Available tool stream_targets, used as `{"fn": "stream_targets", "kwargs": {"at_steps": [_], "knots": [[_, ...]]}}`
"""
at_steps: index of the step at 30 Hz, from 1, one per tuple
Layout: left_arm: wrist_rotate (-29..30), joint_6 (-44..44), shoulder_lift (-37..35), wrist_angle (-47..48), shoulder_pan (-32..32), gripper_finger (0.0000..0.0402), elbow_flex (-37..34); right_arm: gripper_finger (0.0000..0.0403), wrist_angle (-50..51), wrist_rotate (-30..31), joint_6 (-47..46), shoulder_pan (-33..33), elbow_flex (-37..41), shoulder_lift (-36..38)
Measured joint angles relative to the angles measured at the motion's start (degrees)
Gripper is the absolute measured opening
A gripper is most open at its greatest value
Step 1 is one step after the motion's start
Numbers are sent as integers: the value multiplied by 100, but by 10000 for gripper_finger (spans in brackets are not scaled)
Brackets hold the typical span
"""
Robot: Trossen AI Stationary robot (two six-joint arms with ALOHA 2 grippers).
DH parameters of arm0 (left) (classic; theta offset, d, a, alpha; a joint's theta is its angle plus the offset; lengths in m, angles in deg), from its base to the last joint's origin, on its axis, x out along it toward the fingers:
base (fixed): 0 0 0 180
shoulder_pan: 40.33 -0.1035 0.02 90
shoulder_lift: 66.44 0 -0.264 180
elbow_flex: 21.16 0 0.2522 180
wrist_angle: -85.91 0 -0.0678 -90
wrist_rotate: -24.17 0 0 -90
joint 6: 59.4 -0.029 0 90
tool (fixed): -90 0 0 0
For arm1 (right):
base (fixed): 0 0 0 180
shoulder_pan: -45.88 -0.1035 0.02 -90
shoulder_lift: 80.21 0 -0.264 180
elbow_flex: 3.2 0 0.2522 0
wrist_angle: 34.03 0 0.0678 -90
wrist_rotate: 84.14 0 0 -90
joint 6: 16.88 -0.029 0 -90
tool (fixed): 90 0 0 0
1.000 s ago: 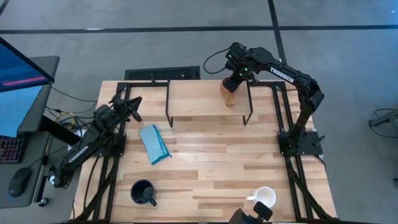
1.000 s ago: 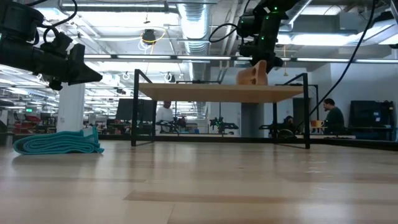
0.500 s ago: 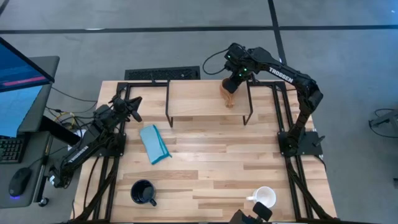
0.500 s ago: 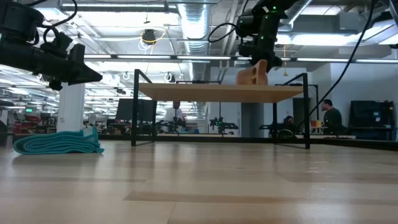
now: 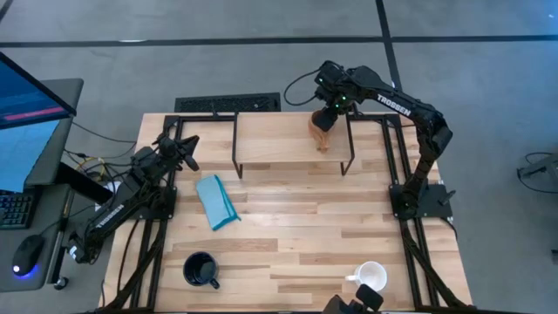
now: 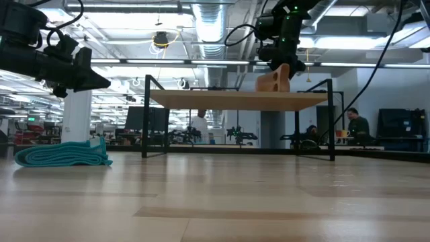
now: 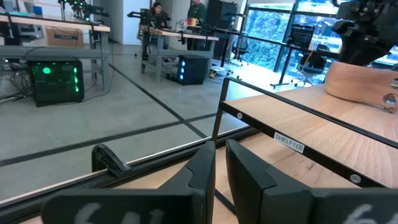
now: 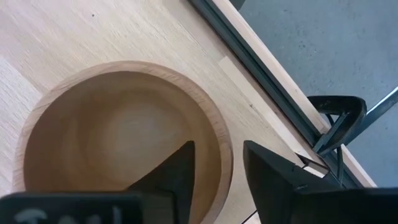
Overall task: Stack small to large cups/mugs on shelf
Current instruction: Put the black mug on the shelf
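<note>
Change since earlier: almost nothing has shifted; both arms and all three cups sit where they were, and only the right gripper has opened further and people in the room behind have moved.
Front of table: white mug (image 5: 372, 276) at the right front edge and dark mug (image 5: 200, 269) at the left front, both standing on the table (image 5: 296, 235), well apart.
Mid-left: folded blue cloth (image 5: 216, 201) lies flat; left gripper (image 5: 187, 150) waits above the table's left side with its fingers together and nothing between them.
Shelf: wooden cup (image 5: 320, 131) rests on the shelf (image 5: 279, 139) near its right end.
Right gripper (image 8: 214, 171): right over that cup, one finger inside the rim and one outside, apparently parted enough to free it.
Risk: a lift before the fingers fully clear could catch the rim and drag the cup toward the nearby shelf edge.
</note>
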Motion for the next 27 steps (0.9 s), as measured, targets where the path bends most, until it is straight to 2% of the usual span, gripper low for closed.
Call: {"fn": "stream_targets", "kwargs": {"at_steps": [7,17,27], "knots": [[1,0,-1,-2,0,30,0,173,-48,50,13,0,-8,118],[2,-52,-2,-1,0,30,0,169,-321,141,4,-79,-17,914],[2,-59,-2,-1,0,30,0,170,-489,102,50,-868,-17,1621]]}}
